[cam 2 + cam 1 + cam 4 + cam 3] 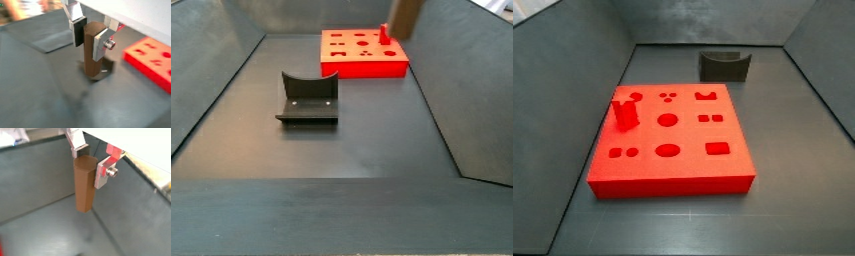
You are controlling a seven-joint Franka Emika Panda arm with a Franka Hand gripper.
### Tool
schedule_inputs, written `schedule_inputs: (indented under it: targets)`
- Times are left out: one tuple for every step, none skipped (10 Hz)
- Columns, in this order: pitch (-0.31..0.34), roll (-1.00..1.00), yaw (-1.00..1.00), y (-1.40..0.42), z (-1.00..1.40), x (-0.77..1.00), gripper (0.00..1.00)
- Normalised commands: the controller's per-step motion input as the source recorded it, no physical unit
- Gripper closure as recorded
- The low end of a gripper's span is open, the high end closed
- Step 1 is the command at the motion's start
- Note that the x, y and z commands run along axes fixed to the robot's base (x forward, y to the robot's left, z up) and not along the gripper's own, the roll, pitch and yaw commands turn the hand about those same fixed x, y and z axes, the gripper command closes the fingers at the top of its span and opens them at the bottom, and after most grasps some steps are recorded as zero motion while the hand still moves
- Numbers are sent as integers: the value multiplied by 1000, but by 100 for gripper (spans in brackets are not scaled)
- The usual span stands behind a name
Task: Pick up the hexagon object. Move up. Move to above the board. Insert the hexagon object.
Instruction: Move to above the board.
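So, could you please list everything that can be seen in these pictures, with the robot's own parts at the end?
Board: one, bright red, flat on the floor, its top full of recessed shaped holes.
Short peg: one, red, upright on the board's top near one edge.
U-shaped block: one, dark grey, on the floor apart from the board.
Hexagon object: one, brown, upright between the fingers; in a wrist view its lower end is well above the floor beside the board.
Gripper: one, silver fingers with dark pads, shut on the hexagon object near its top.
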Motion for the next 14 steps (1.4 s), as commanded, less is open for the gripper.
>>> schedule_inputs:
  targets:
    - [630,-50,-1000,-1000,116,102,100]
    - [633,-81,-994,-1000,116,103,100]
    - [443,-60,-622,-1000,114,110,100]
    - [328,-56,-382,-1000,115,115,100]
    - [234,-56,-193,-1000,118,119,100]
    - [170,-62,-80,-1000,118,122,100]
    - [118,-11,-8,-1000,120,131,100]
    - [112,-16,7,-1000,122,134,100]
    - [104,-14,5,-1000,124,144,100]
    - [107,-13,7,-1000,124,148,100]
    - [125,-4,4,-1000,129,165,100]
    - [133,-8,8,-1000,132,175,100]
    - [137,6,7,-1000,135,197,100]
    - [138,3,10,-1000,138,209,100]
